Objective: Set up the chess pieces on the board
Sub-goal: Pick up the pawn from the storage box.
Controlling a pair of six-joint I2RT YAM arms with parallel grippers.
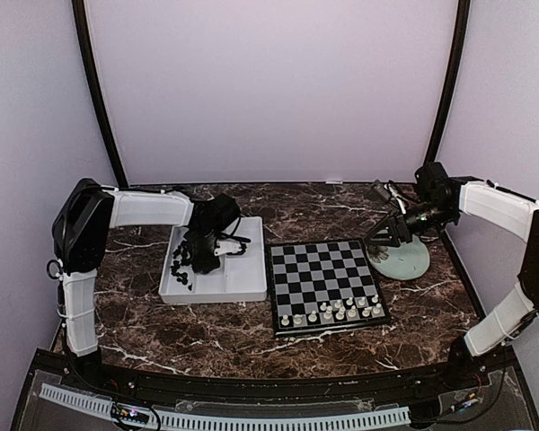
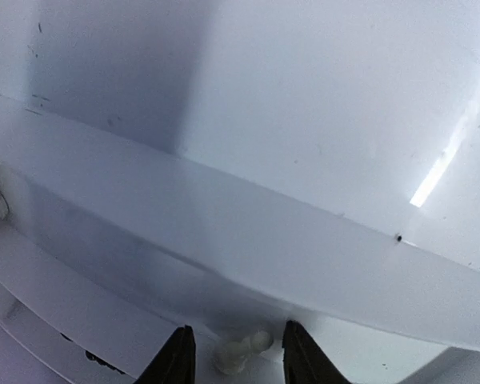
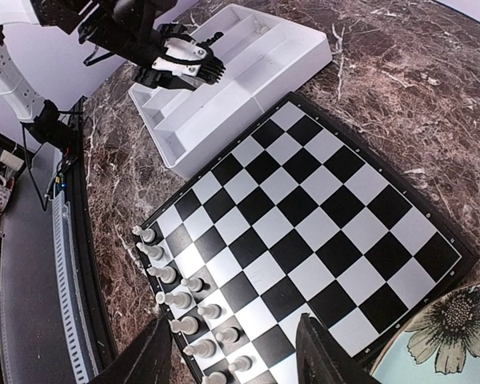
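Brown marbled table top (image 1: 207, 337) fills the lower part of the overhead view, and the board (image 1: 319, 269) lies flat on it, a little right of the middle. White chess pieces (image 1: 334, 312) stand upright on its two lowest rows. The bottom row looks almost full, while the second row has pieces only in its right half. All other squares are bare.

Left of the board, just beside it, lies a white tray (image 1: 242, 285). Black chess pieces (image 1: 181, 269) are heaped along its left side. The left gripper (image 2: 240, 362) is down inside this tray. In the left wrist view its two dark fingers (image 2: 178, 358) stand apart at the bottom edge, and one white piece (image 2: 242, 350) lies on its side on the tray floor between them. A small gap shows on each side of it, so the fingers do not hold it.

Right of the board, toward its upper corner, sits a pale green plate (image 1: 411, 262) with a flower pattern. The right gripper (image 3: 236, 356) hangs over the plate's left rim. In the right wrist view its fingers are spread wide with nothing between them, and the board's white rows show below them.
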